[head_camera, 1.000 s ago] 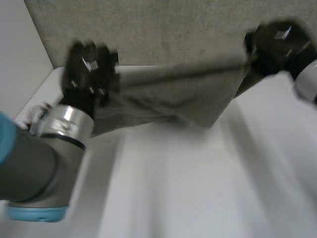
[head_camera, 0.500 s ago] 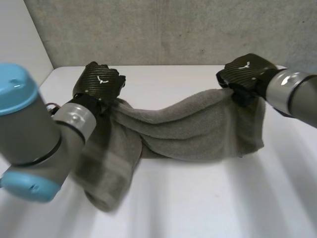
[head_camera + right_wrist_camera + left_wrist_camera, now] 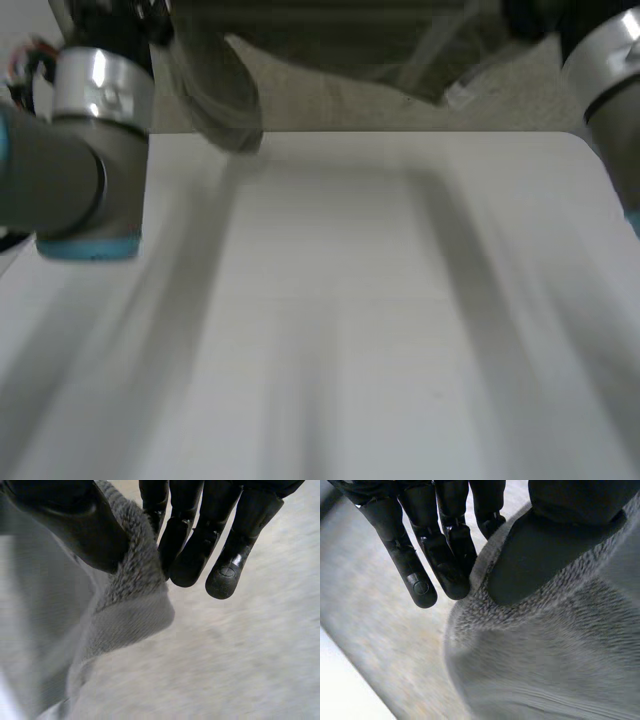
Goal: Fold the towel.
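Head view: the white desk point(image 3: 340, 300) is the largest item. The grey towel point(image 3: 330, 40) hangs above its far side, stretched between the left arm point(image 3: 80, 150) and the right arm point(image 3: 610, 70). One fold droops on the left-arm side towards the far edge of the desk. It appears not to touch the surface, though motion blur prevents a firm reading.

Purpose of the hold, as a judgement: raising the towel by two points lets its weight pull the cloth flat, so that it can be laid down square before any fold is made. No fold is complete yet.

Towel appearance: thick looped terry pile, mid-grey, with a flatter woven band along the hem. It sags in soft creases between the two holds, so it will likely swing and drape rather than keep its shape.

Left wrist view: the left hand point(image 3: 545, 550) grasps the towel edge, with the thumb pressed on the pile and straight fingers point(image 3: 445, 560) behind the cloth.

Right wrist view: the right hand point(image 3: 65, 525) pinches the towel at or near a corner, with the thumb on one face and the fingers point(image 3: 200, 550) on the other. The hem band folds over just beside the thumb
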